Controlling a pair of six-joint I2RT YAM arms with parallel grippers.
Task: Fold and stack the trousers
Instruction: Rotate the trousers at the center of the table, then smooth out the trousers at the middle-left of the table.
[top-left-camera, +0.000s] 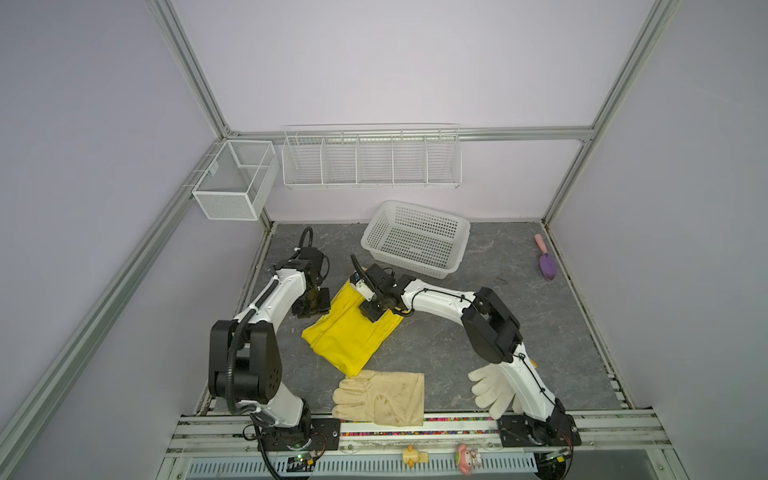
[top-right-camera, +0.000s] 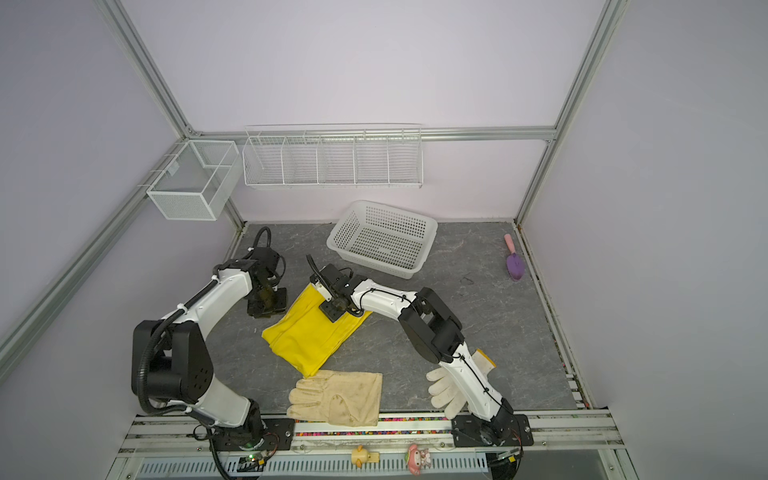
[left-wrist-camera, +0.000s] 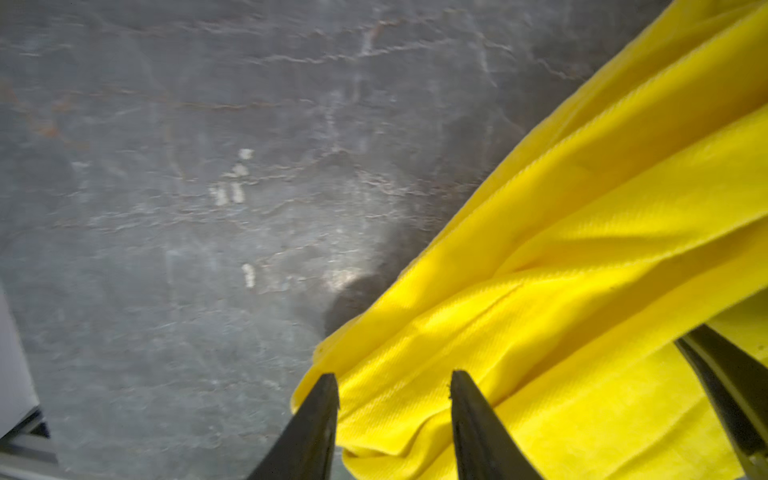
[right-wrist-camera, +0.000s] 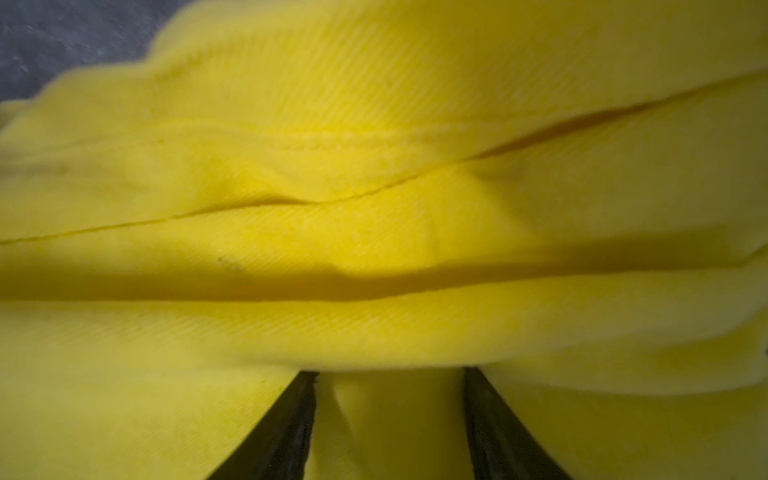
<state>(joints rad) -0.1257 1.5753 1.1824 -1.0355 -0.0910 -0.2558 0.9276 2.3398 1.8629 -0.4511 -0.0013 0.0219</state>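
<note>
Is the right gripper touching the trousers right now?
Touching. In the right wrist view a fold of the trousers lies over the fingertips of the right gripper, with cloth between its parted jaws.

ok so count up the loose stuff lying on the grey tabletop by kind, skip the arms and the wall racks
trousers: 1
gloves: 2 (cream leather glove, white knitted glove)
basket: 1
purple scoop: 1
total: 5
</note>
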